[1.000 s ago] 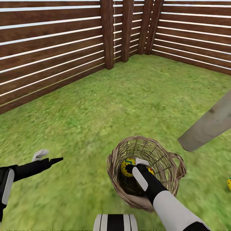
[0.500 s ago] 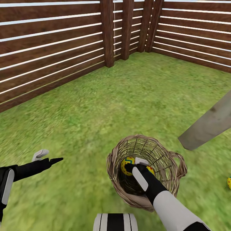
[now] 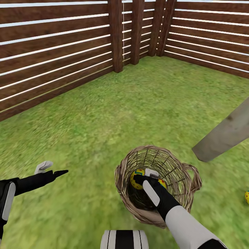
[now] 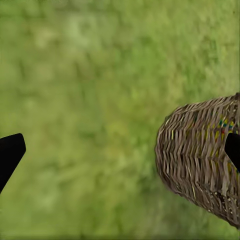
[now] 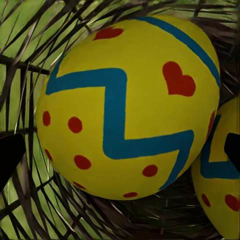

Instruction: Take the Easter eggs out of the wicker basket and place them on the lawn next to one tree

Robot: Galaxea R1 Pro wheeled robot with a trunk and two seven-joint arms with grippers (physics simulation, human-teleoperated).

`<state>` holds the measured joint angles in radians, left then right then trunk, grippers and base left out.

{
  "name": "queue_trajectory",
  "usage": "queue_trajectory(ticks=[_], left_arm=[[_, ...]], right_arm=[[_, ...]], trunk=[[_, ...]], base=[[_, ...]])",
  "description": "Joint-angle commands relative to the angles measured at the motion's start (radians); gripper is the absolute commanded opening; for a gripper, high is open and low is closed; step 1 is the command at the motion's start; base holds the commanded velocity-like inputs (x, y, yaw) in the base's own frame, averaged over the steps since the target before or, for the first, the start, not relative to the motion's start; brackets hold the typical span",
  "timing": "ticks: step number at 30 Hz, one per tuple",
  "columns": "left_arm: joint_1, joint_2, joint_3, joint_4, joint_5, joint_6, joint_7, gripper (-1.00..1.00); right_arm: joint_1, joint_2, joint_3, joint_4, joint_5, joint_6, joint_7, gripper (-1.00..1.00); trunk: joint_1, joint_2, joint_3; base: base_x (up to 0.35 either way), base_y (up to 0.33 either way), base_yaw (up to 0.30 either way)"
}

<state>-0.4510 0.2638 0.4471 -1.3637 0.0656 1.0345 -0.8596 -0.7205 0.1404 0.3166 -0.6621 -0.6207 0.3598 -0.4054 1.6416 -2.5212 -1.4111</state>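
The right claw (image 3: 144, 175) was lowered into the wicker basket (image 3: 157, 211), its 2 fingers spread apart on either side of a yellow Easter egg (image 3: 137, 178) without closing on it. In the right wrist view the dark fingertips (image 5: 10, 157) sat at opposite edges of the frame, clear of that egg (image 5: 127, 107), whose blue zigzag band, red dots and red hearts were plain to see. A 2nd egg (image 5: 220, 192) lay just beside the 1st, touching or nearly touching it, and both rested against the woven wall inside the basket.

The left claw (image 3: 50, 168) hung over bare lawn (image 3: 90, 114) well apart from the basket, fingers open and holding nothing. In the left wrist view the basket (image 4: 200, 157) stood on the grass, with coloured egg markings showing through its weave.

A 3rd egg (image 3: 247, 196) lay on the grass at the right edge of the head view, near the base of a grey-beige tree trunk (image 3: 224, 133). A brown slatted fence (image 3: 52, 52) with thick posts enclosed the corner of the garden beyond.
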Motion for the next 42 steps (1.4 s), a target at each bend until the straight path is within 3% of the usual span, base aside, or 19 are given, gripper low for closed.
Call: queue_trajectory(ticks=[1, 11, 16, 35, 42], left_arm=[[-0.001, 0.000, 0.001, 0.000, 0.006, 0.009, 0.001, 1.00], [0.000, 0.000, 0.001, 0.000, 0.006, 0.009, 0.000, 1.00], [-0.001, 0.000, 0.001, 0.000, 0.006, 0.009, -0.001, 1.00], [0.000, 0.000, 0.001, -0.001, 0.006, 0.009, -0.001, 1.00], [0.000, 0.000, 0.001, -0.001, 0.006, 0.009, -0.001, 1.00]], right_arm=[[-0.001, -0.001, 0.004, -0.001, -0.008, -0.005, -0.008, 1.00], [-0.001, -0.001, 0.005, 0.001, -0.008, -0.035, -0.009, 1.00], [-0.001, 0.001, 0.005, 0.002, -0.008, -0.039, -0.009, 1.00], [-0.001, 0.001, 0.008, 0.001, -0.008, -0.070, -0.006, 1.00], [0.000, -0.001, 0.007, 0.002, -0.008, -0.074, 0.060, 1.00]], trunk=[[0.000, 0.000, -0.001], [0.000, 0.000, -0.001], [0.002, -0.001, -0.020], [0.002, -0.001, -0.020], [0.002, -0.001, -0.020]], base=[[0.000, 0.000, 0.000], [0.000, 0.000, 0.000], [0.000, 0.000, 0.000], [0.000, 0.000, 0.000], [0.000, 0.000, 0.000]])
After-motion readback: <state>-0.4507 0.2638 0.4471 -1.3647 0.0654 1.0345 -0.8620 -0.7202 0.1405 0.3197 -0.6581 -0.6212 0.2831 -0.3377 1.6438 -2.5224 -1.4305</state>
